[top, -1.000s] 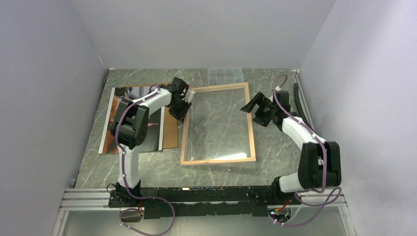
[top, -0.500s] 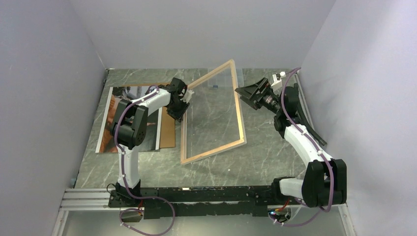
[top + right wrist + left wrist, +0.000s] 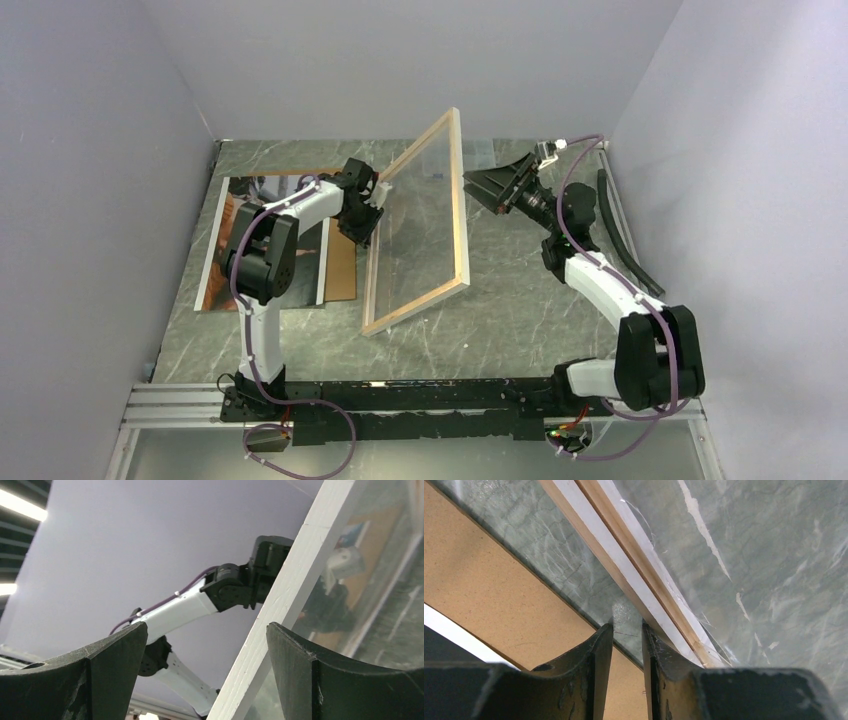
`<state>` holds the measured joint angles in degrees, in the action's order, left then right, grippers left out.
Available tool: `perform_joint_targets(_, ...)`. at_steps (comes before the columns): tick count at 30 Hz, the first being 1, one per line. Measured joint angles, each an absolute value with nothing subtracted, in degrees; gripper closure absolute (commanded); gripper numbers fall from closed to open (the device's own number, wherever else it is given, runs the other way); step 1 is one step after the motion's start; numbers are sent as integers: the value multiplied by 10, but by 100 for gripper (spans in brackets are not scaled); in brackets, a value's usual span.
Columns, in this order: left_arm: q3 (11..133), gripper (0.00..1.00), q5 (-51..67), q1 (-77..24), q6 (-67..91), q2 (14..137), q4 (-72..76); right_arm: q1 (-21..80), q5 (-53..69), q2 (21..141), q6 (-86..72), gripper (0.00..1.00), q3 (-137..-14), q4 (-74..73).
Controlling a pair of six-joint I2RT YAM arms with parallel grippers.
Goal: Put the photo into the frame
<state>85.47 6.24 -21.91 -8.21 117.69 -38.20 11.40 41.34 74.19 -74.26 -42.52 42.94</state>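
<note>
Frame (image 3: 420, 225): tipped up on its left edge.
Left gripper (image 3: 626, 630): fingers nearly pressed together beside that edge.
Right gripper (image 3: 205, 645): spread wide, frame's raised edge just ahead of fingertips.

The grey-green marbled table (image 3: 520, 310) carries the photo (image 3: 225, 240) flat at its left, with a brown backing board (image 3: 345, 270) beside it. The frame (image 3: 455, 215) stands tilted, its left edge down on the table just beside the board.
</note>
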Motion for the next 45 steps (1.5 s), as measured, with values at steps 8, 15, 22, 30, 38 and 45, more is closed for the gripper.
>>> perform_joint_targets(8,837,66,83,-210,-80,1167,-364,149,391,795,-846,4,-415,587)
perform_joint_targets(15,823,66,96,-203,-78,1159,-347,184,357,830,-901,3,-418,665)
perform_joint_targets(22,809,67,128,-199,-70,1151,-337,238,371,848,-870,2,-419,505)
perform_joint_targets(30,799,67,142,-198,-64,1145,-334,245,377,852,-863,0,-418,472)
perform_joint_targets(38,804,52,152,-185,-63,1145,-348,243,380,816,-785,0,-468,337)
perform_joint_targets(45,892,19,171,-145,-63,1133,-449,239,380,806,-765,2,-471,302)
